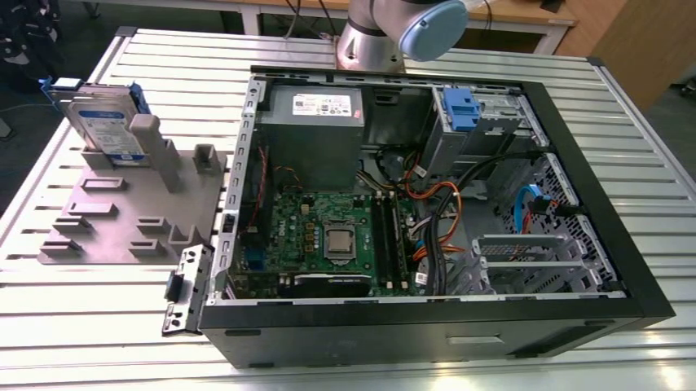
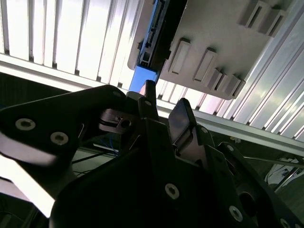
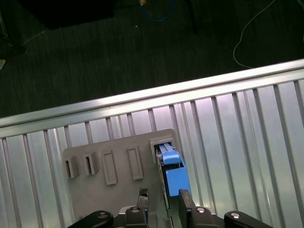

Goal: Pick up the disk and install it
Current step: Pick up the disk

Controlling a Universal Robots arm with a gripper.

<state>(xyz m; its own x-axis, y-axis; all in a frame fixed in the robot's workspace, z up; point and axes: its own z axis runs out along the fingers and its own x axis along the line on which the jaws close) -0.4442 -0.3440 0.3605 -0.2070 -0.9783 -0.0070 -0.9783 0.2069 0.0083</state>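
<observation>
The disk [image 1: 103, 122] stands upright on its edge in a slot of the grey holder plate [image 1: 109, 220] at the exterior view's left, its silver body and blue-and-white label framed by a blue bracket. In the first wrist view I look down on the disk's [image 3: 172, 175] blue top edge, with my gripper [image 3: 163, 192] open above it, one finger to each side. In the second wrist view the two dark fingertips [image 2: 183, 111] stand apart from the disk [image 2: 145, 78], with nothing held between them.
An open black computer case [image 1: 566, 163] lies on the slatted metal table [image 1: 163, 65], showing a motherboard, cables, a grey power supply [image 1: 315, 106] and a drive bay with a blue latch [image 1: 461, 110]. The arm's base [image 1: 370, 41] stands behind the case. Dark floor [image 3: 118, 47] lies beyond the table edge.
</observation>
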